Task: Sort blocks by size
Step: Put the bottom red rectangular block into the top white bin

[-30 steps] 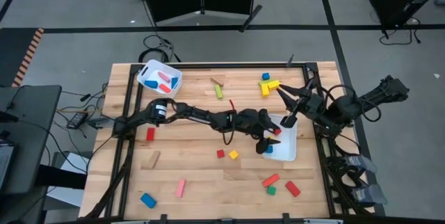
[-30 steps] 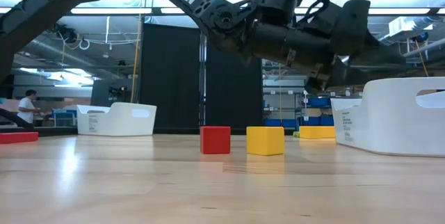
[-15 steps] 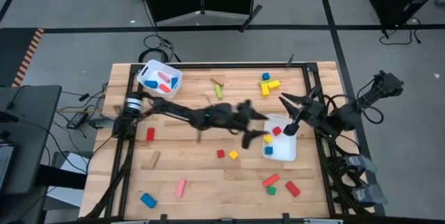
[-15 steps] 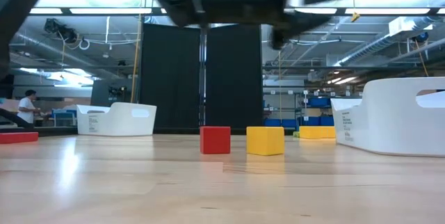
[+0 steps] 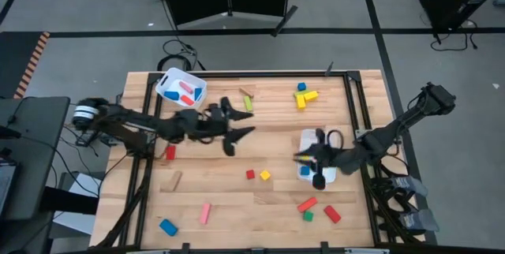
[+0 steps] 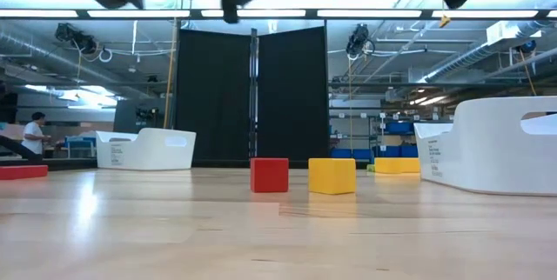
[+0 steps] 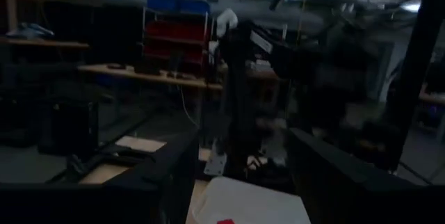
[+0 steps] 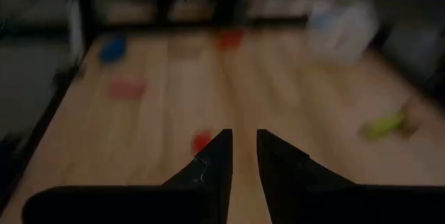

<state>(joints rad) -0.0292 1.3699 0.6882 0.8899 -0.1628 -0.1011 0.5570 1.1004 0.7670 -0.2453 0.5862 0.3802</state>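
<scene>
Wooden blocks lie scattered on the table: a red cube (image 5: 250, 174) and a yellow cube (image 5: 265, 175) at the middle, which also show in the low view (image 6: 269, 175) (image 6: 332, 176). Bars and cubes lie along the far and near edges. My left gripper (image 5: 237, 128) is open and empty above the table's middle, between the two white bins. My right gripper (image 5: 309, 167) hovers over the right bin (image 5: 325, 177). Its fingers (image 8: 215, 158) stand a narrow gap apart with nothing between them.
The left bin (image 5: 181, 88) at the far left holds blue and red blocks. A green bar (image 5: 248, 104), yellow and blue blocks (image 5: 304, 96), a red bar (image 5: 170, 152), a pink bar (image 5: 205, 213) and red blocks (image 5: 332, 214) lie around. A person (image 6: 35, 132) is far behind.
My left gripper has swung quickly away from the right bin toward the table's left and risen out of the low view's middle. My right gripper has moved from the far right of the table toward the near edge, over the right bin. The blocks on the table have stayed put.
</scene>
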